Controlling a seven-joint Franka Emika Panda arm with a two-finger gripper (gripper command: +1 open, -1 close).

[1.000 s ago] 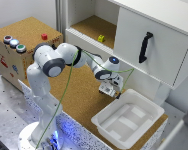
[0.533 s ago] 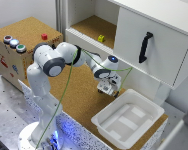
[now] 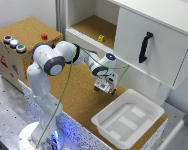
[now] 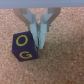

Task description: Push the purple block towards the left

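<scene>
Purple block (image 4: 25,46) sits on cork w/ gripper (image 4: 39,44) fingers nearly closed, gripping nothing, touching its one side, so push goes away from the fingers.

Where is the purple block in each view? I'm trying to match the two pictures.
Exterior view: not discernible; the claw hangs low over the cork surface, hiding that spot.
Wrist view: the purple block, yellow letters on it, sits against the claw's fingers.
Shared landmark: the claw and cork surface.
</scene>
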